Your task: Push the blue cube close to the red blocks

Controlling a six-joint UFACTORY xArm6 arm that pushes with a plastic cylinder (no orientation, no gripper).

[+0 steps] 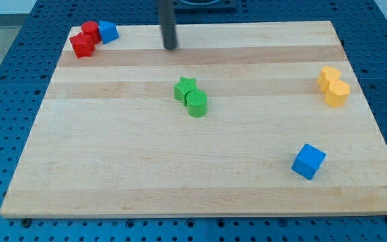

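A wooden desk (pixel 113 168) fills the view, resting on a blue perforated base. There is no hand on this arm, so nothing opens or closes; it ends in a dark rod, and my tip (pixel 170 47) touches the board near the view's top, a little left of centre.

The blue cube (pixel 308 161) sits alone toward the view's bottom right, well apart from the tip. The red blocks (pixel 84 40) are clustered in the view's top left corner, their exact shapes hard to make out. A second, smaller blue block (pixel 108 31) touches them on the right side.

Between the two lie a green star (pixel 185 87) and a green cylinder (pixel 197 103), touching each other near the board's centre. Two yellow blocks (pixel 333 87) sit at the view's right edge.

To do this step well, the tip likely needs to travel round to the far side of the blue cube, below and right of it, without brushing the yellow pair. A straight push toward the red cluster would run close to the green pair, so the path probably should curve beneath them. Pushing through the cube's centre should limit spinning.
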